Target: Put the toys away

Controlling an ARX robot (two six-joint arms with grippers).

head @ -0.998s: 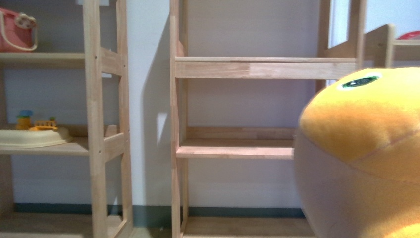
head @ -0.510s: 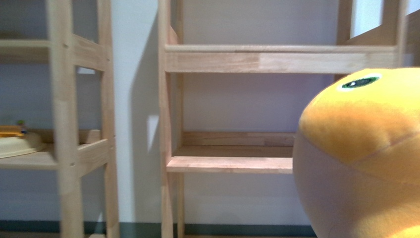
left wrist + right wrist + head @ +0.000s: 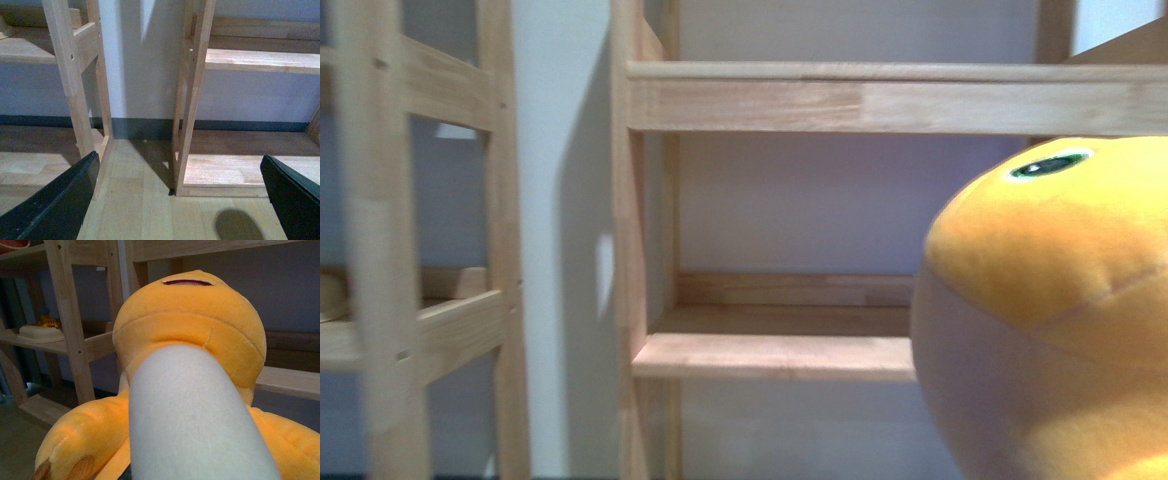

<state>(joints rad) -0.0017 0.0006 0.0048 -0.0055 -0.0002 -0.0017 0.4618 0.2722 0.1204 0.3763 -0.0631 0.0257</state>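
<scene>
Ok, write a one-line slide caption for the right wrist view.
Orange-yellow plush animal, cream underside toward the camera, fills the frame in front of pale wooden shelves.

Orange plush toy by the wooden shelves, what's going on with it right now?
The orange plush toy is held up in the air, right against the right wrist camera, so the right arm seems to carry it, though the right tool is hidden. It is in front of a wooden shelf unit. The left tool is open, holding nothing, above the floor.
</scene>
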